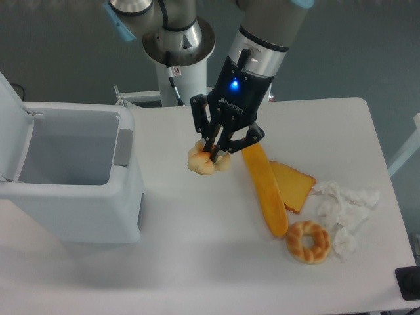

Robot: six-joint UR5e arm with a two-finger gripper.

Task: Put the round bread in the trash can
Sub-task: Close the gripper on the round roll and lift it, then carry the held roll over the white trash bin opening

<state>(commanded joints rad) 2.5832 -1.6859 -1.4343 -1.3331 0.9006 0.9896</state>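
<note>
The round bread [199, 161], a pale golden lumpy roll, hangs high above the white table between the fingers of my gripper [211, 152], which is shut on it. Both sit near the table's middle, to the right of the trash can [72, 172]. That large white bin stands at the left with its lid [12, 125] swung up and its pale grey inside showing. Part of the roll is hidden behind the black fingers.
A long orange-yellow baguette [266, 190] lies right of the gripper, with a flat orange slice [293, 185] beside it. A ring-shaped bread [308, 241] and crumpled white paper [344, 207] lie at the front right. The arm's base post [178, 72] stands behind the table.
</note>
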